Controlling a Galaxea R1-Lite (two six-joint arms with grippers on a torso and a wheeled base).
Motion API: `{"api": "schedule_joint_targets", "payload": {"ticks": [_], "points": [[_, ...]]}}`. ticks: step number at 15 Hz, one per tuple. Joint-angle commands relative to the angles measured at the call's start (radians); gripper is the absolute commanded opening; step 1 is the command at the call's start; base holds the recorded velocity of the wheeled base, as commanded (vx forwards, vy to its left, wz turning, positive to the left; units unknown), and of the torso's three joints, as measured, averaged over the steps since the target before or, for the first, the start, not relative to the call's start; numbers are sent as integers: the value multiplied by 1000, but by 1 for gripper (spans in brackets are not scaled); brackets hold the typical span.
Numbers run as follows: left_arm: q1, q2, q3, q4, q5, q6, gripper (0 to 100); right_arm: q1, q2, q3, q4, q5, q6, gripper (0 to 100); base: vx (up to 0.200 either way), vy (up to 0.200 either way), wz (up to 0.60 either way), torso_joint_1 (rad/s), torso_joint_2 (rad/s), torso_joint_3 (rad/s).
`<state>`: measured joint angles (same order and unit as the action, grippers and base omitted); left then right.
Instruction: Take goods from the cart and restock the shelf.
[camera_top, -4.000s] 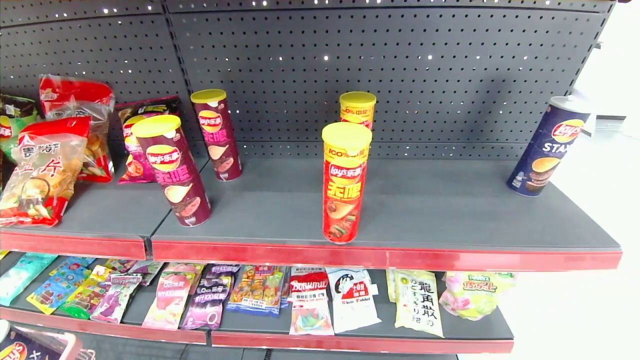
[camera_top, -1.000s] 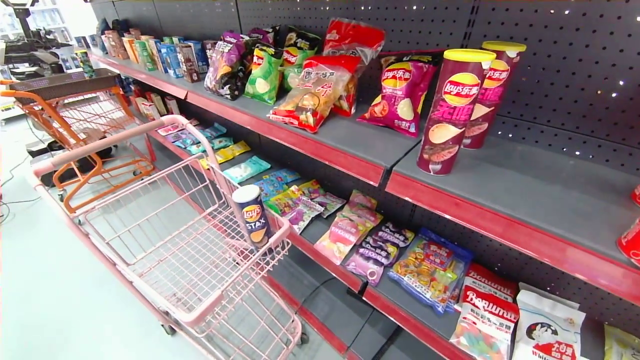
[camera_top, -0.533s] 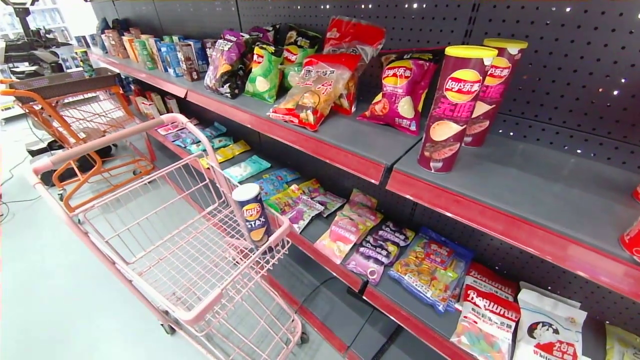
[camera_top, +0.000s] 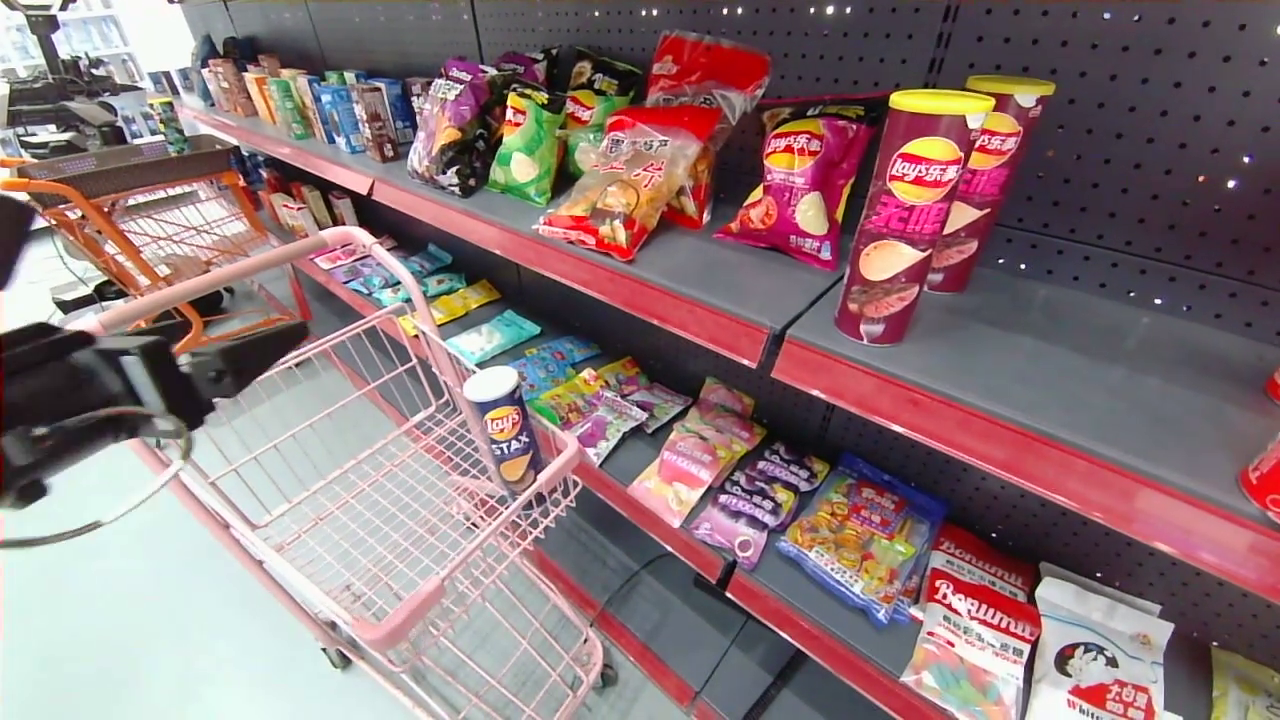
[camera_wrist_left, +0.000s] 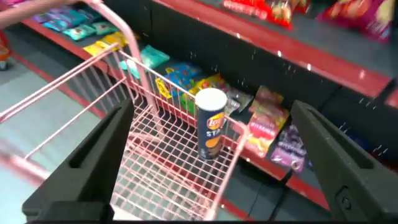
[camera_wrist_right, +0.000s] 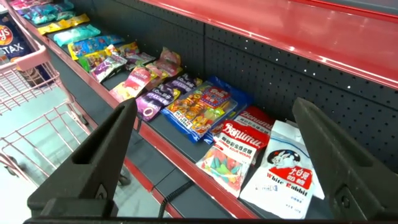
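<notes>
The blue can (camera_top: 503, 430) stands upright in the pink cart (camera_top: 250, 265), in the corner of the basket nearest the shelf, leaning on the wire wall just under the rim. Its white lid is on.

The left gripper (camera_wrist_left: 210, 107) hangs above the handle end of the cart, well apart from the can. Its jaws are wide apart, and in the left wrist view the can shows farther off in the gap between them. The right gripper (camera_wrist_right: 214, 106) also has its jaws wide apart; past them lie flat snack packets (camera_wrist_right: 205, 109) on the lower shelf (camera_top: 640, 455), just beside the cart.

On the upper shelf (camera_top: 1050, 400) two maroon cans (camera_top: 905, 215) with yellow lids stand upright, one behind the other, next to the joint between shelf sections. Left of them chip bags (camera_top: 620, 180) lean against the pegboard back, and small boxes (camera_top: 330, 105) line the shelf farther along. Part of a red can (camera_top: 1262, 485) shows at the front edge of the same shelf at the right border. An orange cart (camera_top: 150, 220) stands behind the pink one.
</notes>
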<state>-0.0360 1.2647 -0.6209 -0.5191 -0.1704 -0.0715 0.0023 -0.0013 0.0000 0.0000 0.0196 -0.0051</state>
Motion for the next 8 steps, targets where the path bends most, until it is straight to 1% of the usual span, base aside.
{"api": "schedule_joint_targets", "payload": {"ticks": [1,2,3,4,5,6,7,8], "points": [[68,412,-36,-186,-181,139,100,1,1,0,0,0,-1,100,0,0,0,0,0,0],[68,464,-33,-188,-210,174,100,1,1,0,0,0,-1,100,0,0,0,0,0,0],[68,496,-37,-191,-218,188,100,1,1,0,0,0,-1,100,0,0,0,0,0,0],[68,525,-40,-203,-222,194,100,1,1,0,0,0,-1,100,0,0,0,0,0,0],[62,599,-43,-271,-227,196,100,1,1,0,0,0,-1,100,0,0,0,0,0,0],[62,621,-43,-291,-228,196,100,1,1,0,0,2,-1,100,0,0,0,0,0,0],[51,693,-36,-394,-254,197,100,1,1,0,0,2,-1,100,0,0,0,0,0,0],[41,710,-36,-418,-259,197,100,1,1,0,0,2,-1,100,0,0,0,0,0,0]]}}
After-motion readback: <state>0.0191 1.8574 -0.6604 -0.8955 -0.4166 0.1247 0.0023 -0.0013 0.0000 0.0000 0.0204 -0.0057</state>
